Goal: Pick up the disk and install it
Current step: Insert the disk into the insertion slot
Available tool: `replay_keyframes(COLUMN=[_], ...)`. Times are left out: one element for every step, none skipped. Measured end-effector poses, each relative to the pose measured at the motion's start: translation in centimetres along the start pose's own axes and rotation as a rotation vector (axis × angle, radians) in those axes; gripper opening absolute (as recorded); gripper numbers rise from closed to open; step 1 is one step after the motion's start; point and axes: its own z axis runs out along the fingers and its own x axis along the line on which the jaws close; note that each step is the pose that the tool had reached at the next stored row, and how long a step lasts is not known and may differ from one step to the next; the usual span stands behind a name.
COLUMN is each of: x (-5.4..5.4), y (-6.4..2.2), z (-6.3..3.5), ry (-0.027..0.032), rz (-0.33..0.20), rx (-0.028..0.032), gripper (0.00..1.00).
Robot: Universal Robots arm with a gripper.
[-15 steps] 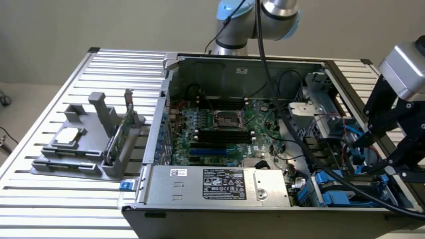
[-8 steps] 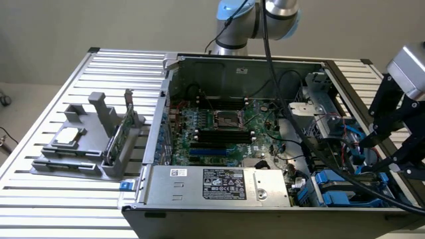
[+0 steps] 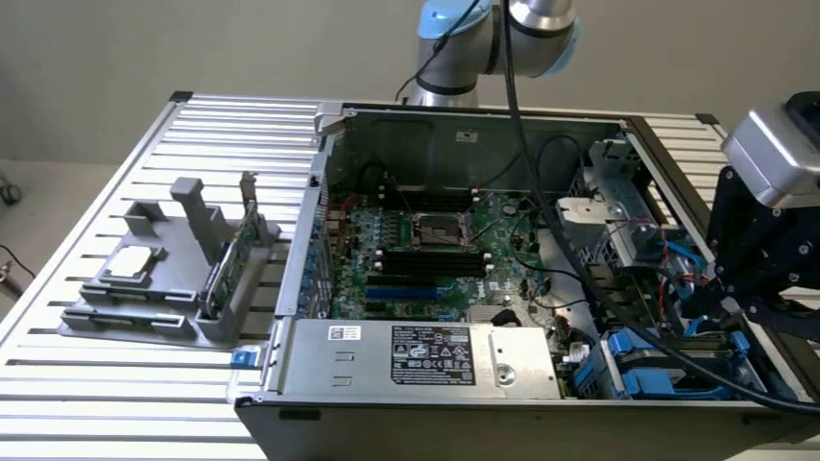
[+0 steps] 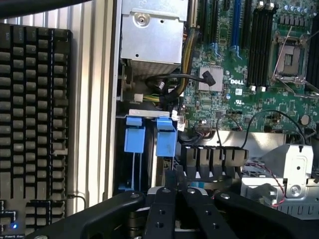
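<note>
**Hand closed at the disk in the drive bay**

The hand (image 4: 175, 183) hangs over the open computer case (image 3: 448, 134), its fingers closed together at the blue-framed disk (image 4: 166, 142). Whether they actually pinch it cannot be told. The disk stands on edge just beside the power supply (image 4: 149, 40), its blue end facing the supply and its long axis running away from it. A second blue carrier (image 4: 134, 139) stands parallel alongside.

White "DELL" lettering was printed on the green motherboard (image 4: 249, 107) in the wrist view, beside the small silver heatsink. In the exterior view, the power supply (image 3: 384, 370) carried a black-and-white rating label (image 3: 432, 353) and a small white barcode sticker (image 3: 344, 332). The print on both was unreadable.
</note>
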Motion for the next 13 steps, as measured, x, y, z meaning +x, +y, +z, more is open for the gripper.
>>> replay_keyframes(x=[0.0,0.0,0.0,0.0,0.0,0.0,0.0,0.0,0.0,0.0,0.0,0.0,0.0], y=[-0.05,-0.11,-0.18,-0.26,-0.35,-0.42,-0.50,-0.57,-0.63,-0.70,-0.76,-0.83,-0.88], z=[0.20,0.36,0.55,0.74,0.92,1.10,1.28,1.46,1.64,1.83,2.01,2.19,2.38], ry=[0.0000,0.0002,0.0002,0.0001,0.0002,0.0002,0.0002,0.0003,0.0002,0.0001,0.0002,0.0003,0.0002], rz=[-0.001,-0.001,-0.001,-0.002,-0.003,-0.003,-0.004,-0.004,-0.005,-0.006,-0.007,-0.007,-0.008], rx=[-0.0001,-0.0002,-0.0003,-0.0003,-0.0004,-0.0004,-0.0005,-0.0006,-0.0007,-0.0008,-0.0009,-0.0010,-0.0011], gripper=[0.11,0.11,0.11,0.11,0.11,0.11,0.11,0.11,0.11,0.11,0.11,0.11,0.11])
